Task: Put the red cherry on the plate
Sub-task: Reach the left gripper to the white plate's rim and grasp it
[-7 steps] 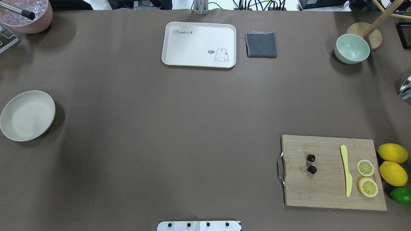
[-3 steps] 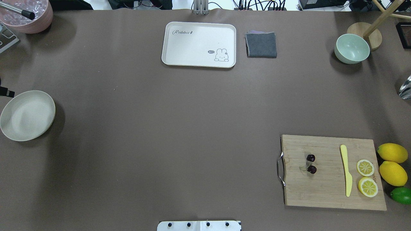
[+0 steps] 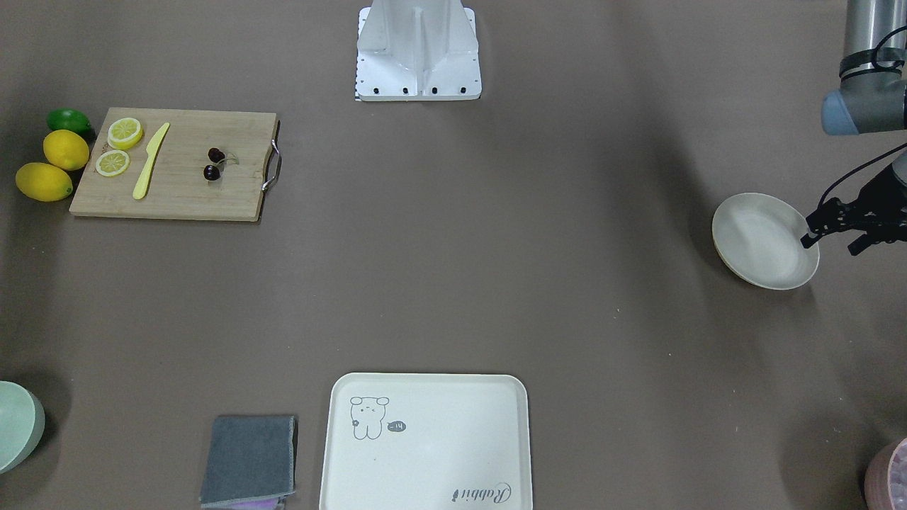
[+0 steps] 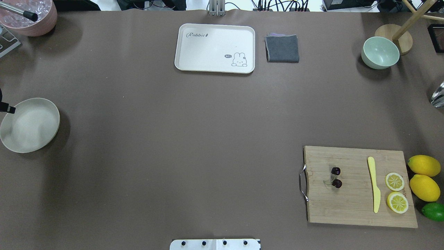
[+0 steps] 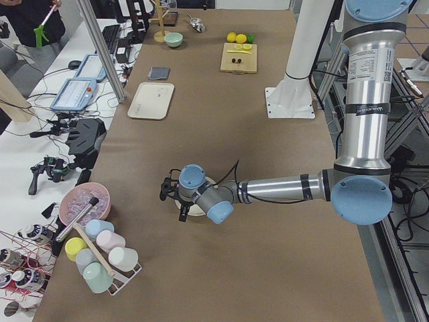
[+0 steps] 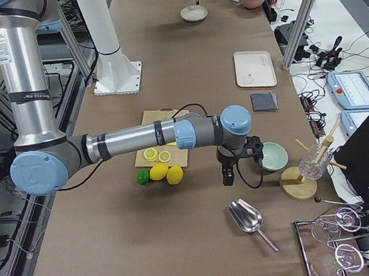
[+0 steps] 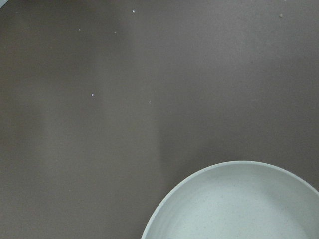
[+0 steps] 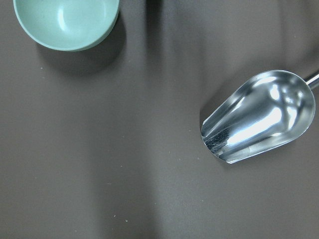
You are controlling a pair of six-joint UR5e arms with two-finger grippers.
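Observation:
The red cherry (image 4: 335, 177), two dark glossy fruits on pale stems, lies on the left part of the wooden cutting board (image 4: 353, 205). Across the table sits the plate (image 4: 29, 125), round and cream-white. My left gripper (image 3: 830, 245) hovers at that plate's outer rim with its fingers apart and nothing between them. Only one fingertip (image 4: 7, 109) reaches into the overhead view. The left wrist view takes in the plate's rim (image 7: 239, 204) but no fingers. My right gripper (image 6: 228, 178) hangs beyond the lemons, near the green bowl; it is open and empty.
A yellow knife (image 4: 374, 184), two lemon slices, lemons (image 4: 424, 165) and a lime share the board's right side. At the back stand a rabbit tray (image 4: 208, 48), a grey cloth (image 4: 282, 48) and a green bowl (image 4: 380, 52). A metal scoop (image 8: 259, 119) lies under the right wrist.
My left gripper's fingertip has come into the overhead view at the left edge and dropped slightly toward the plate's rim. The cherry and everything else stay put.

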